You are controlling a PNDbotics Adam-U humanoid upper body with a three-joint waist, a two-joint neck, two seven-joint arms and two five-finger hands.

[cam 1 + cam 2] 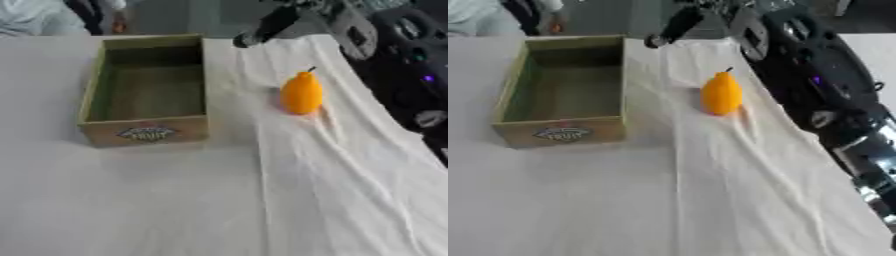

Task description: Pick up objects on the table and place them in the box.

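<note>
The wooden box (147,90) sits open and looks empty at my ten o'clock, mouth up, ready to receive. The orange pear (302,93) stands upright on the white cloth (350,190) at one o'clock, near the box. My right hand (677,25) hangs above at twelve, holding nothing; its fingers I cannot make out.

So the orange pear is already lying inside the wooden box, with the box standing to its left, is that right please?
Not quite: the orange pear stands on the white cloth, outside the wooden box. The box is indeed to its left and holds nothing, as the left eye view shows.
</note>
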